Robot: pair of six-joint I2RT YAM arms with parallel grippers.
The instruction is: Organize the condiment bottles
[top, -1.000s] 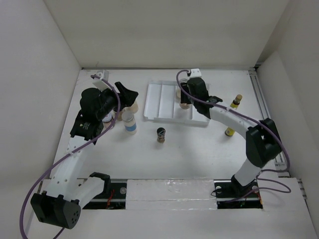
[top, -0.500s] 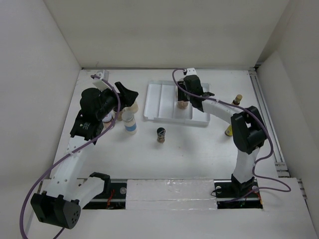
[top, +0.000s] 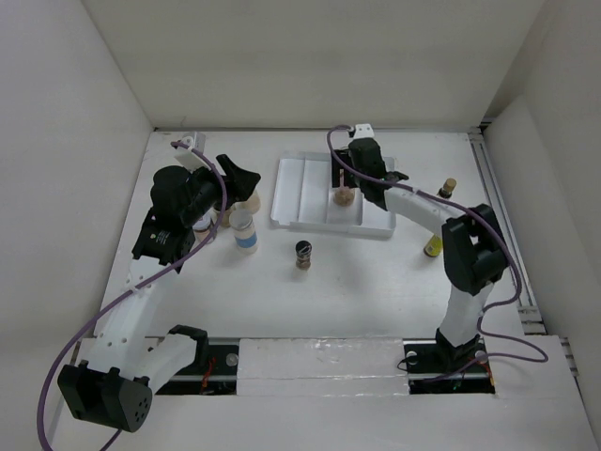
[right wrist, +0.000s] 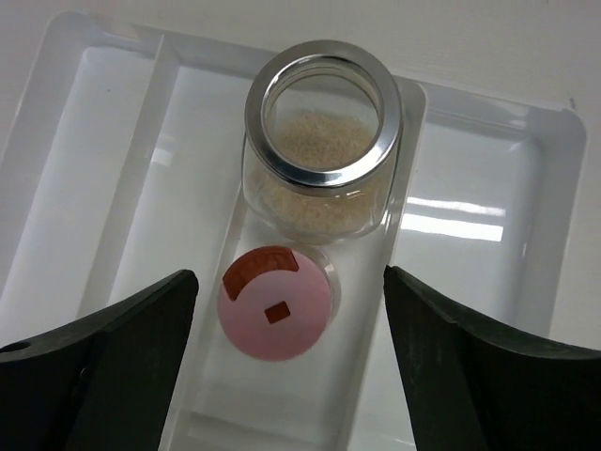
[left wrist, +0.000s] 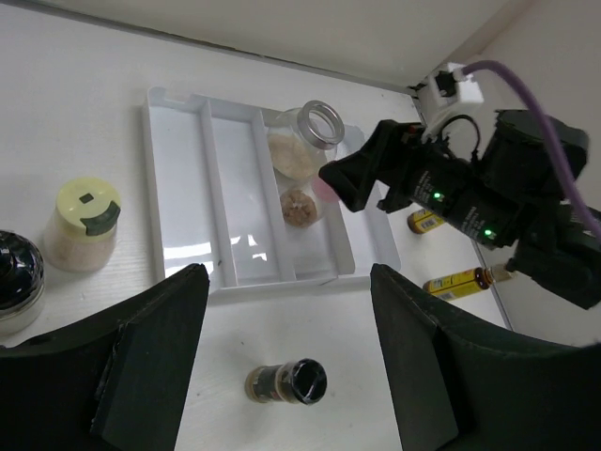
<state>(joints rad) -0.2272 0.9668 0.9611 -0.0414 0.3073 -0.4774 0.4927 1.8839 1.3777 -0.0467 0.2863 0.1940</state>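
Observation:
A white ridged tray (top: 302, 193) holds a pink-topped tan jar (top: 344, 196) and a silver-rimmed glass jar (right wrist: 322, 141) in its third slot from the left. My right gripper (top: 346, 178) hovers open just above the pink-topped jar (right wrist: 277, 303), not touching it. My left gripper (top: 235, 180) is open and empty, held high at the left. Below it stand a white-capped blue-labelled bottle (top: 245, 230) and a yellow-green-topped jar (left wrist: 83, 224). A dark-capped brown bottle (top: 303, 254) stands alone in the middle, also in the left wrist view (left wrist: 286, 383). Two slim yellow bottles (top: 445, 191) (top: 434, 246) stand at the right.
A dark-lidded jar (left wrist: 14, 282) shows at the left edge of the left wrist view. The tray's other slots (right wrist: 113, 178) hold nothing. White walls enclose the table on three sides; a rail (top: 502, 216) runs along the right.
My right gripper has let go of the pink-topped jar in the tray's third slot from the left and still hovers over it; the right arm's elbow has swung. The left arm has not moved.

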